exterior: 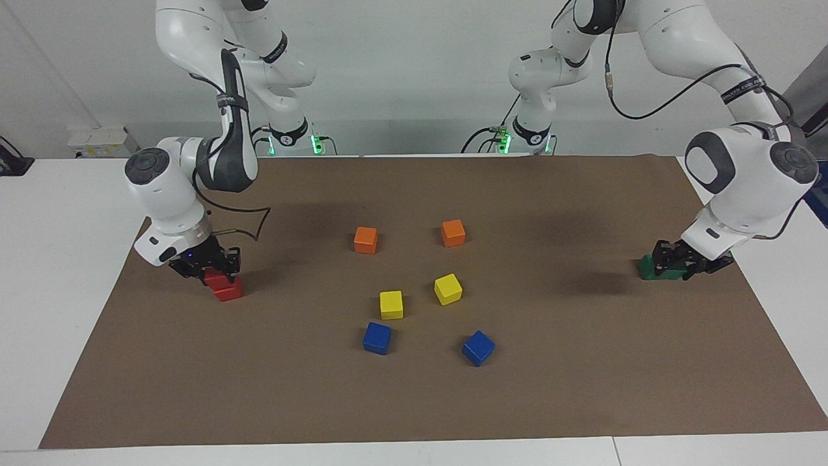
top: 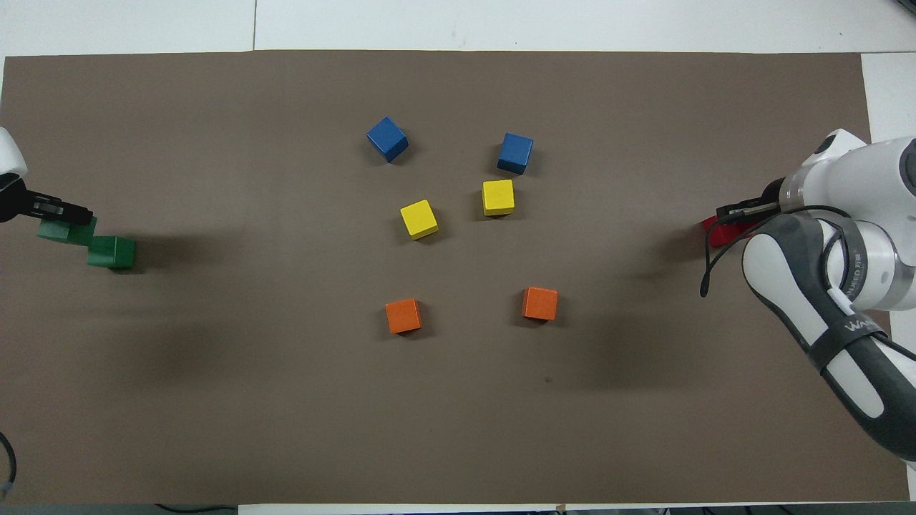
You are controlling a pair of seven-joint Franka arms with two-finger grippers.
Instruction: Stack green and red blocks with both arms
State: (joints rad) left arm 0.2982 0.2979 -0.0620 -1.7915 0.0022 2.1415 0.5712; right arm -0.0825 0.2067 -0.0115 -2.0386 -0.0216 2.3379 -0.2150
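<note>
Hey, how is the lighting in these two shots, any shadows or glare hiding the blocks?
Facing view: even light, no glare; soft dark patches on the brown mat, and the right claw partly covers the upper red block. Overhead view: broad soft arm shadows fall on bare mat, clear of the blue, yellow and orange blocks; the held green block sits at the frame edge.

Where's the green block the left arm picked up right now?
It is in the left claw at the left arm's end of the brown mat, the carried green block just over the second green block lying there.
</note>
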